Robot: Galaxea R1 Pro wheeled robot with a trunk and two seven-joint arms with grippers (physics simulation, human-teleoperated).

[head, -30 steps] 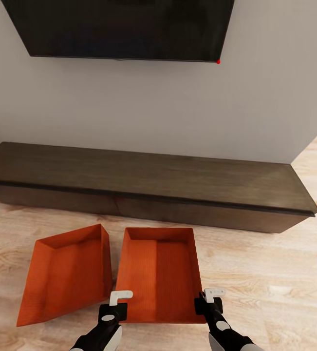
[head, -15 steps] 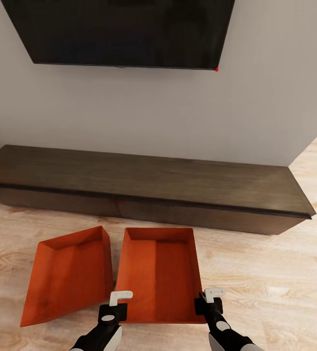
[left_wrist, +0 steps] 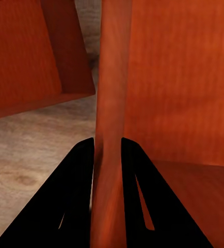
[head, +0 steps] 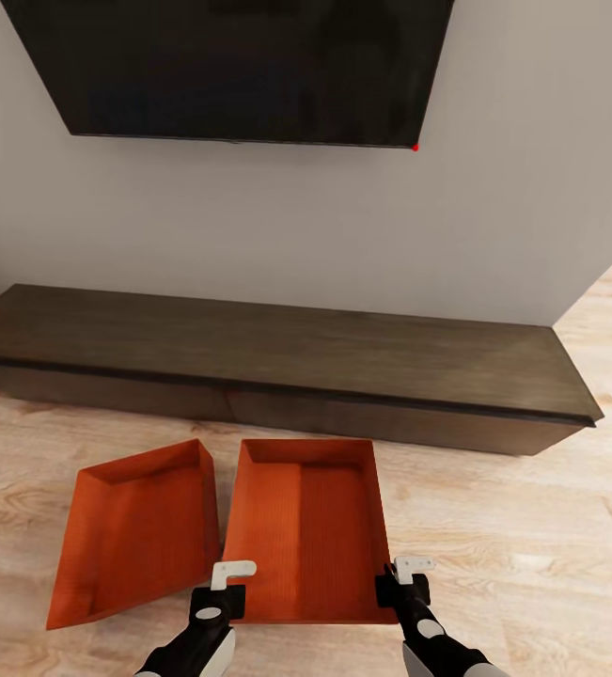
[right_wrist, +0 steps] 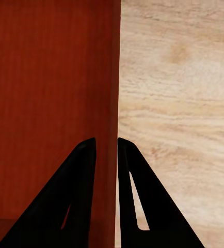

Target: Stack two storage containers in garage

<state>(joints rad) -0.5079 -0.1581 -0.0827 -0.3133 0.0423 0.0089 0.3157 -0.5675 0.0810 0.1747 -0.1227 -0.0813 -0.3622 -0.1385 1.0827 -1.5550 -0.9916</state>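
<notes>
Head view. Living room: light wood plank floor [head: 512,555], long low dark-brown bench [head: 287,362] against the wall, black wall screen [head: 240,70] above it. Two orange-red, open-topped, thin-walled storage containers on the planks in front of the bench. Right-hand orange-red container [head: 306,531] lies square to the robot; left-hand orange-red container [head: 136,531] lies just beside it, turned at an angle, far corners close. Left gripper [head: 233,570] sits at the near-left corner of the square container, right gripper [head: 413,565] at its near-right corner. Whether the container has left the floor cannot be told here.

Left wrist view. The black fingers [left_wrist: 73,201] straddle the container's side wall, which runs up between them with no visible gap: pinching it. The angled container shows beyond, apart from the gripped one, with bare planks between.

Right wrist view. The black fingers [right_wrist: 76,196] stand either side of the opposite wall, ribbed inner face on one side, planks on the other. A thin pale sliver shows beside one finger, so full contact is uncertain; judged clamped.

Judgement: step in hand is the two-armed transport of the first container, already begun. Next move calls for further backing away, the container held steady between both arms, then a turn away towards the garage. The head view gives layout; the wrist views give the grip.
</notes>
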